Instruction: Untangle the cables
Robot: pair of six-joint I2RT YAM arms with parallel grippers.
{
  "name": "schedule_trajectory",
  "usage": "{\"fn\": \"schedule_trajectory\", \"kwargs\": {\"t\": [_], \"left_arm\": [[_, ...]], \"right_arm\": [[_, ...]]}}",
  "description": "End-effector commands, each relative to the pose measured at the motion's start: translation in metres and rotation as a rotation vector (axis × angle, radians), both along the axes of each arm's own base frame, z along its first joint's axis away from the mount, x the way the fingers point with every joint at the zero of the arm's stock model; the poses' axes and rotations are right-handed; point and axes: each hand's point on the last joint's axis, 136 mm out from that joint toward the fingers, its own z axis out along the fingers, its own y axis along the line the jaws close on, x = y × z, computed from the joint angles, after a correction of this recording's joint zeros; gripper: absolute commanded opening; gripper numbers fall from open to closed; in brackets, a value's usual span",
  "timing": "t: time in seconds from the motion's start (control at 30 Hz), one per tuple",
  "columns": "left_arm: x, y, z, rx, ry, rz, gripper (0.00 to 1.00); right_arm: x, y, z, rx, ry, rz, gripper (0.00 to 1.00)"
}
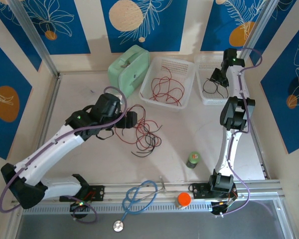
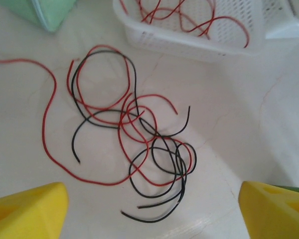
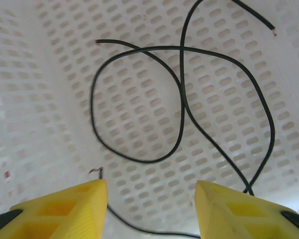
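A tangle of red and black cables (image 2: pixel 139 134) lies on the white table, seen from above as cables (image 1: pixel 145 133) just right of my left gripper (image 1: pixel 131 120). In the left wrist view that gripper (image 2: pixel 153 195) hovers over the near end of the tangle, its yellow fingers (image 2: pixel 30 209) wide apart and holding nothing. Black cables lie looped on the floor of the right white basket (image 1: pixel 207 62). My right gripper (image 3: pixel 150 186) hangs open just above them, and in the top view this gripper (image 1: pixel 217 77) is inside that basket.
A middle white basket (image 1: pixel 154 67) holds loose red cables (image 1: pixel 167 87). A mint-green case (image 1: pixel 128 67) stands to its left. A small green jar (image 1: pixel 193 159), an orange cap (image 1: pixel 183 199) and a blue stethoscope (image 1: pixel 137 197) sit near the front rail.
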Motion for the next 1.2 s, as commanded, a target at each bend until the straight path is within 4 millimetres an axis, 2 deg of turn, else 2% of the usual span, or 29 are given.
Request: {"fn": "schedule_trajectory", "kwargs": {"t": [0.0, 0.17, 0.3, 0.47, 0.67, 0.8, 0.97, 1.17], "left_arm": [[0.000, 0.011, -0.034, 0.036, 0.119, 0.053, 0.82], [0.014, 0.022, -0.080, 0.019, 0.247, 0.132, 0.68], [0.027, 0.041, -0.113, 0.047, 0.305, 0.213, 0.62], [0.046, 0.061, -0.150, 0.151, 0.351, 0.264, 0.55], [0.061, 0.061, -0.187, 0.232, 0.412, 0.251, 0.43], [0.067, 0.063, -0.201, 0.266, 0.427, 0.259, 0.42], [0.077, 0.067, -0.206, 0.304, 0.419, 0.279, 0.41], [0.097, 0.073, -0.209, 0.347, 0.389, 0.277, 0.40]], "right_arm": [[-0.012, 0.017, 0.068, 0.012, -0.124, 0.025, 0.50], [-0.040, 0.039, 0.107, -0.003, -0.205, 0.060, 0.49], [-0.071, 0.069, 0.126, -0.002, -0.262, 0.115, 0.48], [-0.116, 0.114, 0.132, 0.007, -0.303, 0.194, 0.47], [-0.163, 0.158, 0.126, 0.034, -0.318, 0.274, 0.45], [-0.194, 0.177, 0.122, 0.039, -0.322, 0.322, 0.45], [-0.230, 0.195, 0.117, 0.048, -0.325, 0.370, 0.44], [-0.255, 0.207, 0.105, 0.067, -0.315, 0.391, 0.44]]}}
